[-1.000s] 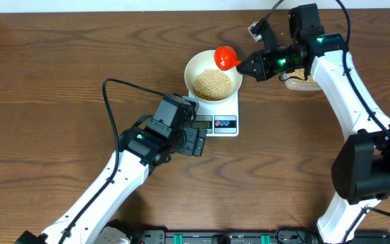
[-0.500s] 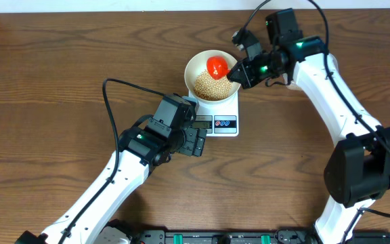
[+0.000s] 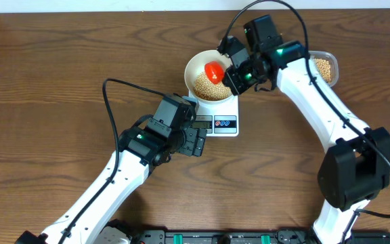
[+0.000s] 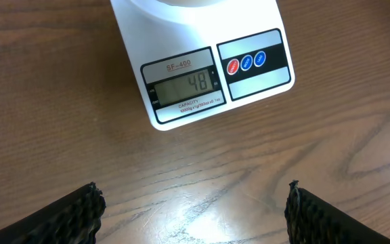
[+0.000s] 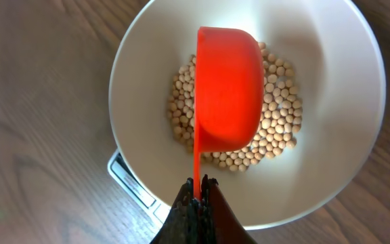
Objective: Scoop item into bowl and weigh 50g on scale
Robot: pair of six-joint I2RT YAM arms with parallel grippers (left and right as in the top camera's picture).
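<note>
Lower left, the left fingers (image 4: 70, 211) stand wide over the worktop (image 4: 39, 102), facing the scale (image 4: 181, 41), which reads 48. The beans (image 3: 212, 87) lie in the bowl (image 3: 196, 64) on it, centre frame. The right fingers (image 5: 196, 210) pinch the red scoop (image 5: 227, 88), so tip slowly and let only a few beans fall.

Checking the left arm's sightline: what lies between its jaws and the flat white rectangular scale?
Only bare brown wooden tabletop lies between the left gripper, jaws open, and the flat white rectangular scale, as the left wrist view shows.
</note>
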